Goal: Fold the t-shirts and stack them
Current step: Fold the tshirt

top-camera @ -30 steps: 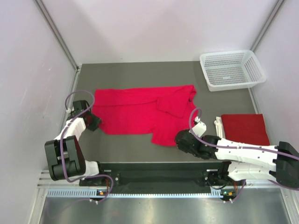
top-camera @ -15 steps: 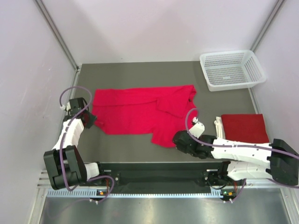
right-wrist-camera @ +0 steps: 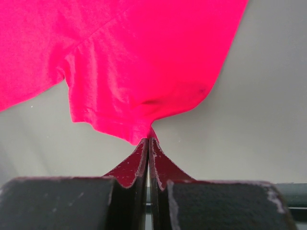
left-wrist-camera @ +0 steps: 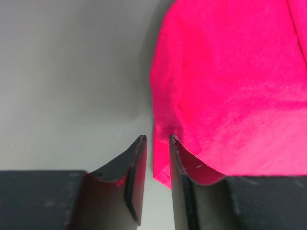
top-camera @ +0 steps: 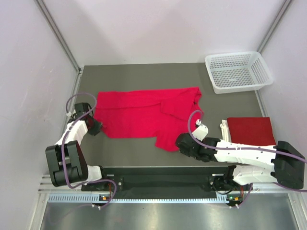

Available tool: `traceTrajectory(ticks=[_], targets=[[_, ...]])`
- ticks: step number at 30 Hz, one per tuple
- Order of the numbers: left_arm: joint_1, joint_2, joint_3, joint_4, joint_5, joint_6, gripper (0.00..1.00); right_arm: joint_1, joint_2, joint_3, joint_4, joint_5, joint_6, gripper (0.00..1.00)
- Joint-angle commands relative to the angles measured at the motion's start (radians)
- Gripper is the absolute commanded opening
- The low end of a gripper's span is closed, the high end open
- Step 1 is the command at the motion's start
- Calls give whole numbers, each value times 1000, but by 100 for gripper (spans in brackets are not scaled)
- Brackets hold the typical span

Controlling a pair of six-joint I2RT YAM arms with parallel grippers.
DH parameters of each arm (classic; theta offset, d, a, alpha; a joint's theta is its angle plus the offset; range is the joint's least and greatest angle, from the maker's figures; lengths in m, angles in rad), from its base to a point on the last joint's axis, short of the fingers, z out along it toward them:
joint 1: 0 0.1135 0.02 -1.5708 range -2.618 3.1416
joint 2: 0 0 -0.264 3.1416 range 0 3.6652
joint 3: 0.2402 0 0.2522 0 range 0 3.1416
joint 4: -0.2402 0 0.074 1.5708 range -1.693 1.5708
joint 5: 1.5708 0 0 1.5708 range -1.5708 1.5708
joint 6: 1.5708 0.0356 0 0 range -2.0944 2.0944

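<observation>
Lying partly folded on the bench (top-camera: 134, 76), one shirt (top-camera: 139, 112) has the right gripper (right-wrist-camera: 148, 141) pinching its near hem, the left gripper (left-wrist-camera: 157, 139) narrow astride its left corner; one folded shirt (top-camera: 250, 130) sits at the right edge.

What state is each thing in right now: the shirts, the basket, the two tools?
Spread t-shirt: laid out, partly folded over.
Folded t-shirt: folded, lying flat.
Basket: upright, empty.
Left tool: slightly open around the spread t-shirt's edge.
Right tool: shut on the spread t-shirt's near corner.
</observation>
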Motion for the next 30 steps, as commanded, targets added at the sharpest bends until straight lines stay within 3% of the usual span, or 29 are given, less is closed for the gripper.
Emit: traceTrajectory(ticks=[1,30], targets=[[-10,18,8,71,52,-5,31,11,15,45,17,24,-16,0],[-31,131,56,106,46,16,33,2,6,25,12,28,-5,0]])
